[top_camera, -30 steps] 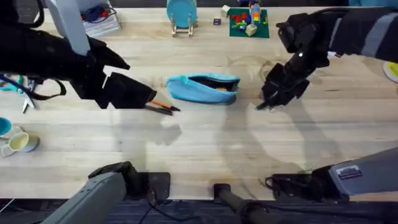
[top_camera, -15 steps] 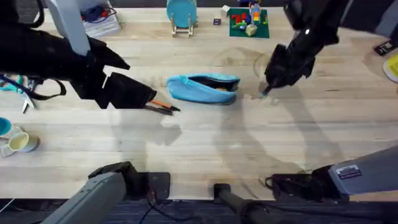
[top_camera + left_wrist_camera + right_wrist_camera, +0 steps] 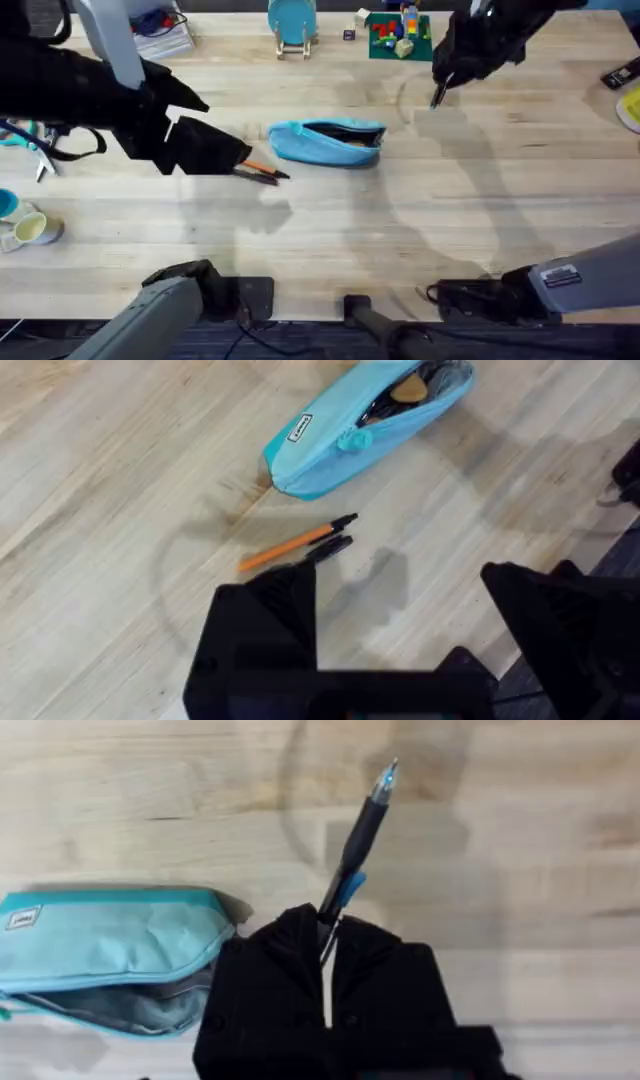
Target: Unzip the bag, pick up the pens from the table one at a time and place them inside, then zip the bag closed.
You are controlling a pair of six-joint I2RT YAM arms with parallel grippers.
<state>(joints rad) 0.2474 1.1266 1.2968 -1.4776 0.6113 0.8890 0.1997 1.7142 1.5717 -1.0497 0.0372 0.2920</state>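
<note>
Bag (image 3: 328, 141) lying unzipped mid-table, small white label (image 3: 299, 429) too small to read. Right gripper (image 3: 327, 942) hovering far right of it, clamping a black pen (image 3: 357, 844). Left gripper (image 3: 400, 600) spread apart, hanging over orange pen (image 3: 291, 544).

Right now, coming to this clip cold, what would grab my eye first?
Probably the right hand raised over the far right of the table, shut on a dark pen that pokes out past its fingers. Next, the light blue bag at mid-table, unzipped with a dark interior. Just left of it lie an orange pen and a black pen, beside the left hand.
</note>
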